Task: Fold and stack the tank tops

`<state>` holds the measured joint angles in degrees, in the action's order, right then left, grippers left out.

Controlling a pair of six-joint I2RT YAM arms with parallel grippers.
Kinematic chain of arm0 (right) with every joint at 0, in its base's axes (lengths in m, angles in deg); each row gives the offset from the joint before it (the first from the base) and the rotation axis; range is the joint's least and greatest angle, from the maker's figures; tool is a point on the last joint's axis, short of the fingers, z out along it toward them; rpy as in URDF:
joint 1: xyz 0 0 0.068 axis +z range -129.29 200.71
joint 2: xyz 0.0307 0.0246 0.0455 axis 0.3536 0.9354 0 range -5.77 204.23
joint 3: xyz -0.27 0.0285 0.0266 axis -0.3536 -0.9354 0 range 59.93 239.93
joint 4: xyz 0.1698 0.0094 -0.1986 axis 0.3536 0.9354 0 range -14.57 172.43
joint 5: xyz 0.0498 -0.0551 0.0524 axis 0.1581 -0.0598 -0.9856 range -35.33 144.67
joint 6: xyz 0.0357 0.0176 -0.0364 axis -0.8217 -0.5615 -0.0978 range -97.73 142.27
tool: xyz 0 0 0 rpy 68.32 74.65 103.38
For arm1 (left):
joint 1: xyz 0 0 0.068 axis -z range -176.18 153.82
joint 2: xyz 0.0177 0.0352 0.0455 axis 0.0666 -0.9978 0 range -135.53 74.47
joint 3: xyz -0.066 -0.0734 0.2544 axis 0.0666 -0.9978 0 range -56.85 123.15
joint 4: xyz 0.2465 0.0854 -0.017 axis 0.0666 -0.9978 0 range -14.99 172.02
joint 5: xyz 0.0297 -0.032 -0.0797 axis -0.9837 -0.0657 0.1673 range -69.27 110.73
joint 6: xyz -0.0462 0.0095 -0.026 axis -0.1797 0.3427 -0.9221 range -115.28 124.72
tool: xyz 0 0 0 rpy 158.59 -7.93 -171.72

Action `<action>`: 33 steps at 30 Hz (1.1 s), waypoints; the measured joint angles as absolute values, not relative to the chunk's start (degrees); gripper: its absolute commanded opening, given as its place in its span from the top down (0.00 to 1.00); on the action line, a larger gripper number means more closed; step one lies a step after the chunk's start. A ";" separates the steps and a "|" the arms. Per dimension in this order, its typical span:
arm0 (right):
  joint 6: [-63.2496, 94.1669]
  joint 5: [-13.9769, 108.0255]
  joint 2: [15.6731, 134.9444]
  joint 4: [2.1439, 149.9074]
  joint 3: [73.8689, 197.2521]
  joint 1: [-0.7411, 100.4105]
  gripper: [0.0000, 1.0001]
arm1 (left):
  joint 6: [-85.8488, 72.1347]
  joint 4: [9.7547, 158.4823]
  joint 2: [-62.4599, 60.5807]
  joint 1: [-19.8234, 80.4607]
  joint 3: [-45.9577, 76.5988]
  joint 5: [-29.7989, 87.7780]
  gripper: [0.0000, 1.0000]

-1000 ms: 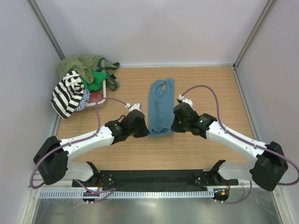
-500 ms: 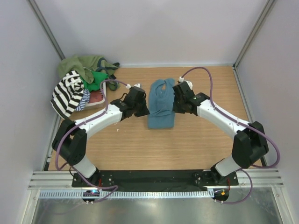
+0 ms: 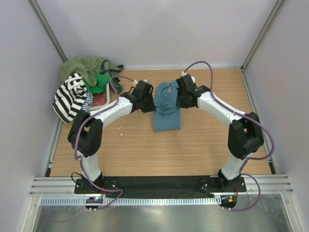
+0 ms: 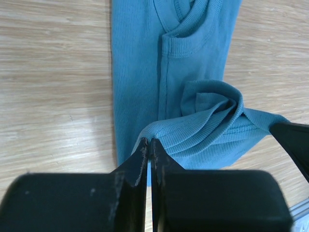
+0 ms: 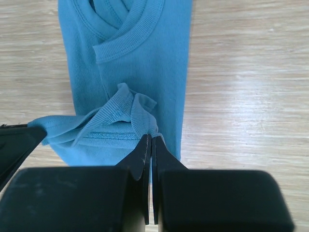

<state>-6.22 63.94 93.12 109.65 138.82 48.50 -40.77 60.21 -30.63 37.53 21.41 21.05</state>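
A teal-blue tank top (image 3: 167, 118) lies lengthwise in the middle of the wooden table (image 3: 203, 145), neckline toward the back. My left gripper (image 3: 153, 103) is shut on the left corner of its lifted hem (image 4: 193, 135). My right gripper (image 3: 177, 102) is shut on the right corner (image 5: 137, 108). The hem hangs bunched between them, above the flat part of the top (image 4: 137, 67) (image 5: 154, 63). A black-and-white striped tank top (image 3: 70, 96) drapes over the heap at the back left.
The heap at the back left corner also holds an olive top (image 3: 77, 66) and a green one (image 3: 100, 82), on a white tray (image 3: 104, 104). Grey walls close in the table on the left, back and right.
Both arms have reached toward the back of the table, carrying the teal top's near hem up and over its body. The top now looks shorter.
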 measured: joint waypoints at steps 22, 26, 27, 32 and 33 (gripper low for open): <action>-5.69 63.51 106.15 107.09 146.05 41.46 0.48 | -38.17 57.72 -42.68 33.84 36.21 24.72 0.63; -6.11 63.83 106.19 105.30 145.09 40.46 0.36 | -37.30 57.13 -44.45 32.51 36.95 24.28 0.41; -6.17 63.86 105.12 104.07 144.00 40.37 0.36 | -36.93 57.04 -44.25 32.20 36.82 23.93 0.38; -6.35 62.02 95.87 100.47 134.84 40.37 0.39 | -36.14 57.76 -38.39 31.54 29.83 23.23 0.38; -6.37 61.28 93.34 99.72 132.52 40.37 0.38 | -36.18 58.20 -36.38 31.57 27.53 23.47 0.39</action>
<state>-6.37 61.28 93.34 99.72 132.52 40.37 -36.18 58.20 -36.38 31.57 27.53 23.47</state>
